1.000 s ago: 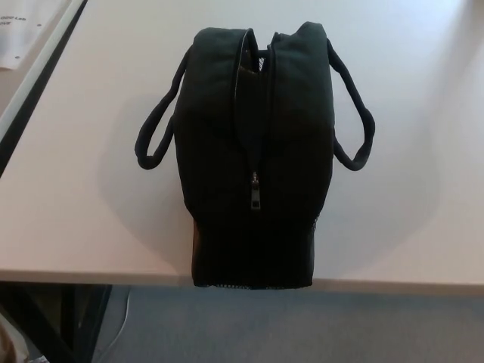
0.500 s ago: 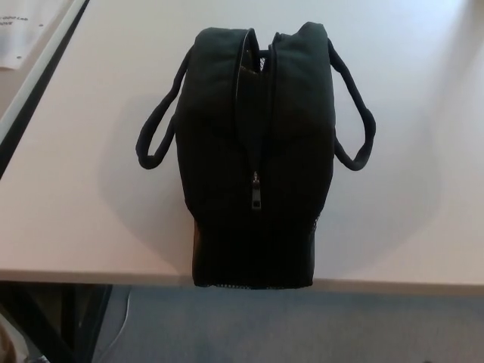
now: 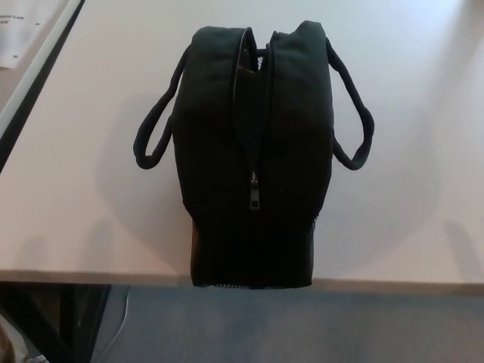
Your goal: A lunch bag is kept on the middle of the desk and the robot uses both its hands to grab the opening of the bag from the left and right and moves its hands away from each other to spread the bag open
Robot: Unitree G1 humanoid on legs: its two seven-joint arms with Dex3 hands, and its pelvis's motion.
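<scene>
A black lunch bag (image 3: 253, 151) stands in the middle of the pale desk (image 3: 408, 219), its near end reaching the desk's front edge. Its top zip runs toward me, with the zipper pull (image 3: 255, 195) about halfway along; beyond the pull the opening (image 3: 255, 68) gapes slightly at the far end. A black handle loop hangs off each side, the left handle (image 3: 153, 136) and the right handle (image 3: 354, 128). Neither of my hands shows in the head view. Faint shadows lie on the desk near the front left and front right.
A second desk surface with a sheet of paper (image 3: 19, 34) lies at the far left, across a dark gap (image 3: 38, 98). Below the desk's front edge is grey floor (image 3: 302, 325) and a dark desk frame (image 3: 68, 318).
The bag has not moved. Soft shadows have appeared on the desk at the front left and front right corners.
</scene>
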